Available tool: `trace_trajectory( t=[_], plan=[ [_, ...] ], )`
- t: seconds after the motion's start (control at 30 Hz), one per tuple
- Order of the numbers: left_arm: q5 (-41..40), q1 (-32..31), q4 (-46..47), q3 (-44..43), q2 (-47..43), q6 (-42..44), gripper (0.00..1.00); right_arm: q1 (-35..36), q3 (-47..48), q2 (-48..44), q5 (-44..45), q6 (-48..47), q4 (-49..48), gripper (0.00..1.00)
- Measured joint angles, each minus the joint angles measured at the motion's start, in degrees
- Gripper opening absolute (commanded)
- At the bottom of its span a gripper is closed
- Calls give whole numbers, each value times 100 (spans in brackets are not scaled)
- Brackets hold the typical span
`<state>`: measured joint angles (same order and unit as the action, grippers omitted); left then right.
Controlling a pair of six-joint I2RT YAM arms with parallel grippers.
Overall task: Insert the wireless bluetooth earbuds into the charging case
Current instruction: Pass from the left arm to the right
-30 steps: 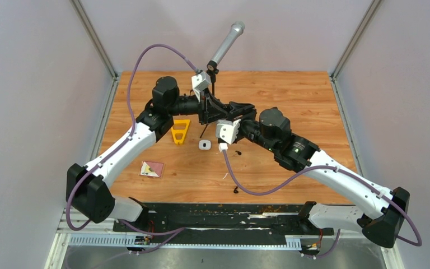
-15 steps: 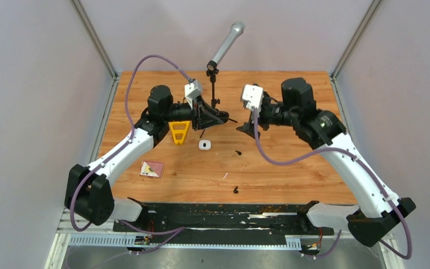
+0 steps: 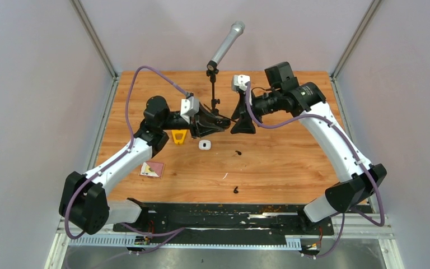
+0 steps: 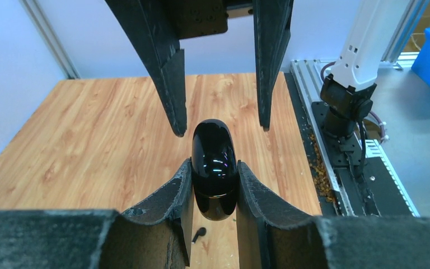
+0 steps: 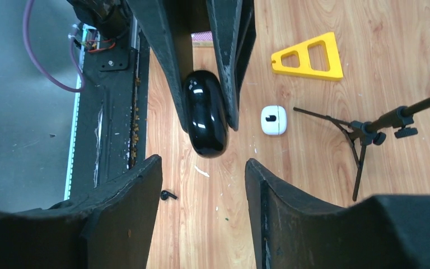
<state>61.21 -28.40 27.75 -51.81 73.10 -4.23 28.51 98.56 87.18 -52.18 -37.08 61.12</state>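
My left gripper (image 4: 214,166) is shut on a glossy black charging case (image 4: 214,159) and holds it above the table; the case looks closed. It also shows in the right wrist view (image 5: 206,115). My right gripper (image 5: 202,163) is open and empty, facing the case a short way off, jaws wide. In the top view the left gripper (image 3: 222,124) and right gripper (image 3: 238,124) nearly meet. A white case (image 3: 204,145) lies on the table below them. One black earbud (image 3: 238,152) lies right of it, another black earbud (image 3: 235,190) nearer the front. A thin white scrap (image 3: 224,176) lies between.
A microphone stand (image 3: 213,84) with tripod legs stands just behind the grippers. A yellow triangle (image 3: 179,136) lies left of the white case. A small card (image 3: 152,168) lies at the front left. A black rail (image 3: 224,216) runs along the near edge.
My right arm pulled away from the left gripper to the back right, then turned back with open jaws towards the black case. My left gripper kept hold of the case and shifted slightly.
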Motion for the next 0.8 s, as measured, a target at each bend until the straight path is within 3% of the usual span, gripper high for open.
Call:
trace_trajectory(
  t=[0.27, 0.5, 0.63, 0.8],
  plan=[
    [46, -74, 271, 90, 2, 57, 1, 168, 197, 0, -127, -7, 105, 45],
    [157, -120, 345, 87, 59, 68, 2, 223, 197, 35, -20, 17, 68, 30],
    [170, -127, 339, 87, 122, 52, 10, 249, 197, 76, 109, 37, 33, 28],
    [96, -127, 343, 87, 188, -52, 25, 273, 195, 76, 273, 28, 35, 4]
  ],
)
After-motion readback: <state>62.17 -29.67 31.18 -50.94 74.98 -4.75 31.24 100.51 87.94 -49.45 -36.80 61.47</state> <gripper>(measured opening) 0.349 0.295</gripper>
